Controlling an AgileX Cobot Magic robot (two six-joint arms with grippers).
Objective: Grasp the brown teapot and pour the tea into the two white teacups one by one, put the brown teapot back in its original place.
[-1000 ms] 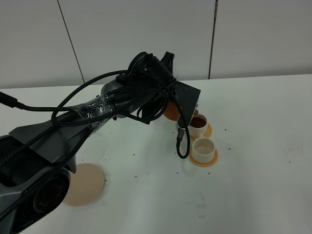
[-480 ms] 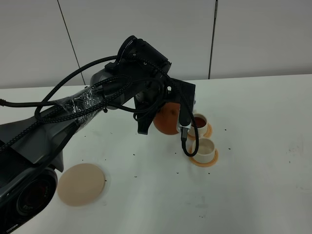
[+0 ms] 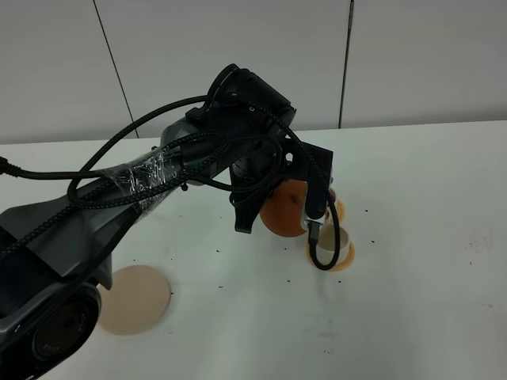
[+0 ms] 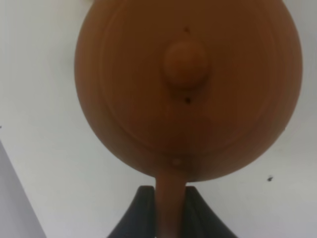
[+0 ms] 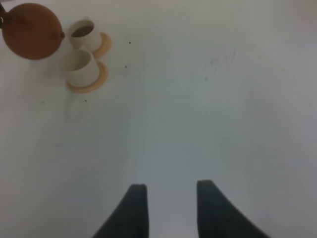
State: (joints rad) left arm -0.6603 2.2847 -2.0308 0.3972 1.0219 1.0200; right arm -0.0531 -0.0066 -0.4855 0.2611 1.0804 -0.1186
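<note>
Left gripper (image 4: 171,196): fingers closed on the handle of the teapot (image 4: 188,84), whose lid knob faces the wrist camera. The pot is held over the table (image 3: 412,237), just beside two cups on orange saucers (image 5: 101,75). The far cup (image 5: 90,42) holds tea (image 5: 83,30); the near cup (image 5: 79,67) shows a pale inside. The coaster (image 3: 135,299) lies well apart. Right gripper (image 5: 171,198): fingers parted over the table.

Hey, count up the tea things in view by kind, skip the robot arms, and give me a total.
Brown teapot: 1
White teacups: 2
Orange saucers: 2
Beige coaster: 1
Total: 6
</note>
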